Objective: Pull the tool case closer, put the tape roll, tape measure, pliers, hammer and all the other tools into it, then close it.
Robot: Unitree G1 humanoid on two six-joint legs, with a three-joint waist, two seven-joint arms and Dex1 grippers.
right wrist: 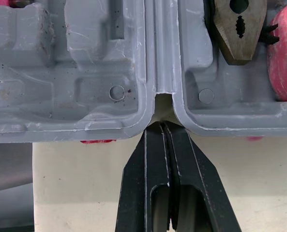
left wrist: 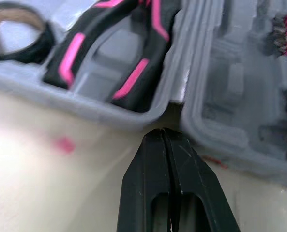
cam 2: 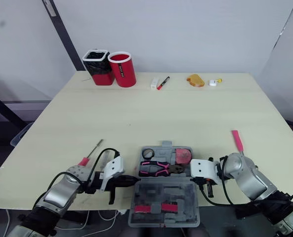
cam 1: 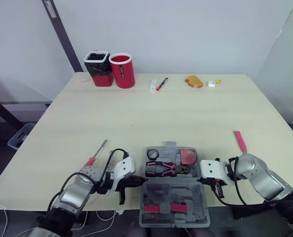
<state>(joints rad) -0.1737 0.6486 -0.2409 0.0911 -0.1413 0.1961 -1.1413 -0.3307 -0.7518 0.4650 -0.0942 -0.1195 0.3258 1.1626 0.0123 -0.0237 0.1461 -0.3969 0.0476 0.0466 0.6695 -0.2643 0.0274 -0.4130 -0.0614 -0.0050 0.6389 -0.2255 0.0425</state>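
I see a lab-like test room: bare white wall (cam 1: 195, 34), a plain pale tabletop (cam 1: 186, 113), a black pole (cam 1: 62, 37) leaning, a crate (cam 1: 20, 136) below.

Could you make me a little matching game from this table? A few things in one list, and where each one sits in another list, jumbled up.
Things:
1. pliers
2. red cup
3. screwdriver
4. left gripper

Places:
A. at the far edge of the table, beside the black bin
B. at the hinge of the tool case, fingers shut
C. lying inside the open tool case
D. on the table, to the left of the tool case

Pairs: 1-C, 2-A, 3-D, 4-B
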